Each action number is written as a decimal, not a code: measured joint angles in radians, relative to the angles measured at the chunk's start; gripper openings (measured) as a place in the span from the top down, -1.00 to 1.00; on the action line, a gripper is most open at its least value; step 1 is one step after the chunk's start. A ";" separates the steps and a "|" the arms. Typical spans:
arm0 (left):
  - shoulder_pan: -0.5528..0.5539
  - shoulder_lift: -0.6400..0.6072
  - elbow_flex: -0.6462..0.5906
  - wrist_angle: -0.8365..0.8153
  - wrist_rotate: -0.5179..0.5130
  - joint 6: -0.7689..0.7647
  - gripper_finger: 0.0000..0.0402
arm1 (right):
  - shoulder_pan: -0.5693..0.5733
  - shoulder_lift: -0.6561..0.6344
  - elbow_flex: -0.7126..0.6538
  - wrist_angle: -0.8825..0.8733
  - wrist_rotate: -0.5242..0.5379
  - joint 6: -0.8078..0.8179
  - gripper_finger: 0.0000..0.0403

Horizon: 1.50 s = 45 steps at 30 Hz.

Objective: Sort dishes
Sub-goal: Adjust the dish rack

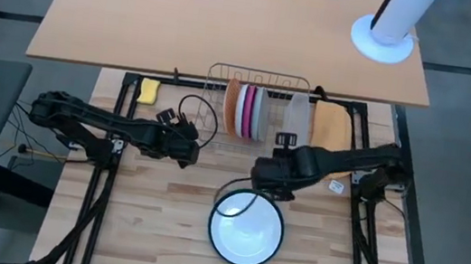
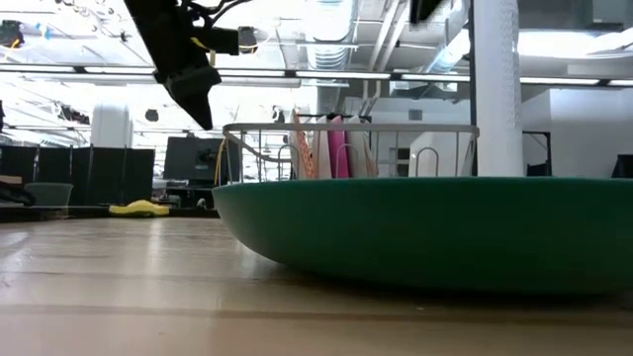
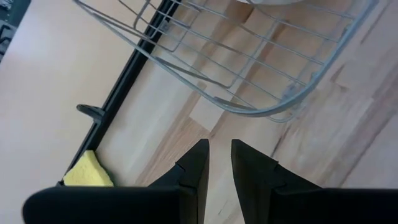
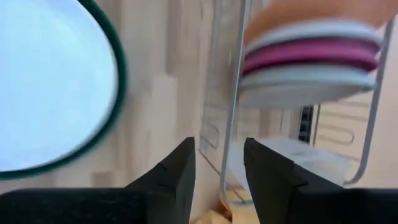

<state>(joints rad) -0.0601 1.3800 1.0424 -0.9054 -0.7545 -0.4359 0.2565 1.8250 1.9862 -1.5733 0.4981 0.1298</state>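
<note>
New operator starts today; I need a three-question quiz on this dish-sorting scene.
1. True or false: the green-rimmed plate stands in the rack.
2. Which plate in the rack sits between the orange one and the grey one?
3. The sponge lies on which arm's side? A) left B) right

Key: 1 false, it lies flat on the table. 2 the pink plate. 3 A.

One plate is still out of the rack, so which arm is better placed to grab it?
Probably the right: the right gripper hangs empty beside the dark green plate's rim, while the left gripper sits farther off by the rack.
</note>
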 joint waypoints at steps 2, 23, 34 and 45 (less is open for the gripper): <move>0.000 0.000 0.000 0.000 0.009 0.003 0.69 | 0.001 -0.028 -0.111 0.020 0.006 0.003 0.35; 0.006 0.000 0.000 0.008 0.012 0.016 0.69 | -0.115 -0.518 -0.783 0.491 -0.107 -0.048 0.59; 0.014 0.000 0.000 0.048 0.018 0.028 0.69 | -0.095 -0.527 -0.937 0.580 -0.135 -0.010 0.85; 0.014 0.000 0.000 0.068 0.020 0.023 0.69 | -0.217 -0.528 -0.997 0.629 -0.133 -0.102 0.98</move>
<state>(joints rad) -0.0463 1.3800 1.0424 -0.8379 -0.7343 -0.4127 0.0394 1.2972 0.9897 -0.9439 0.3654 0.0278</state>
